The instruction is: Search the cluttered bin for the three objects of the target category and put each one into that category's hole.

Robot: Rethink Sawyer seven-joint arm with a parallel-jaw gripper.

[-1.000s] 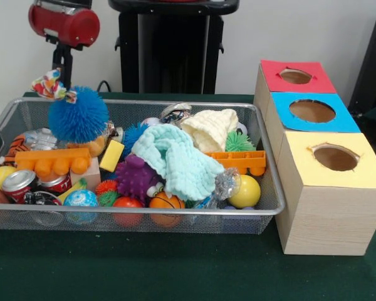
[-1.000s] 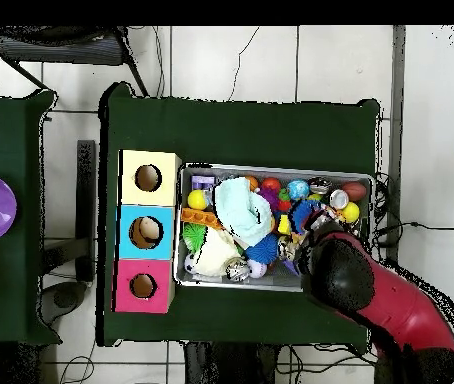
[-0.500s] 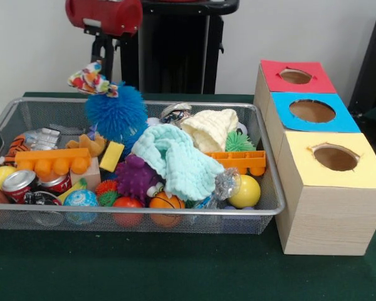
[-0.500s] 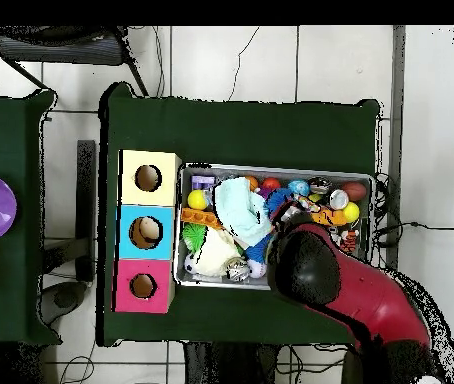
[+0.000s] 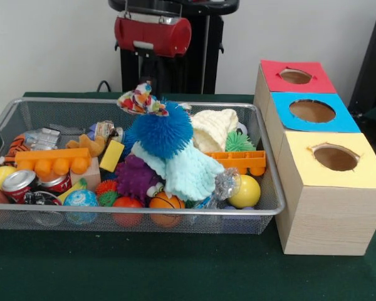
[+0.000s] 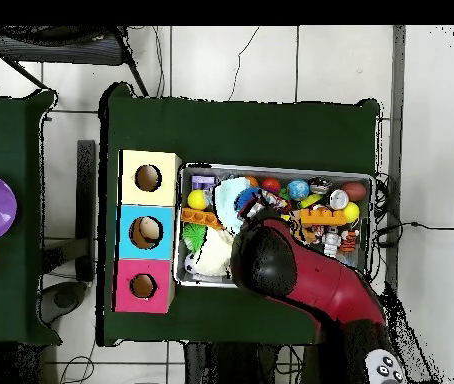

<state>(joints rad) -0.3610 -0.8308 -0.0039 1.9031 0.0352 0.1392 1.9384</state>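
The wire mesh bin (image 5: 144,213) sits on the green table, full of toys; it also shows in the overhead view (image 6: 276,168). My gripper (image 5: 143,88) hangs from the red arm (image 5: 152,34) over the bin's middle. It is shut on a blue spiky ball (image 5: 163,133) with a colourful bow (image 5: 141,100), held just above a light-blue cloth (image 5: 185,169). Three boxes with holes stand right of the bin: red (image 5: 296,76), blue (image 5: 312,111), yellow (image 5: 335,158). In the overhead view the arm (image 6: 271,262) hides the gripper.
In the bin lie a purple spiky ball (image 5: 135,177), an orange brick strip (image 5: 50,160), soda cans (image 5: 19,183), a yellow ball (image 5: 246,191), a cream knit cloth (image 5: 213,128) and a small basketball (image 5: 165,202). The black pedestal (image 5: 169,56) stands behind.
The arm has moved right across the bin, from its left end to its middle, carrying the blue spiky ball with it. The ball now hangs close over the light-blue cloth.
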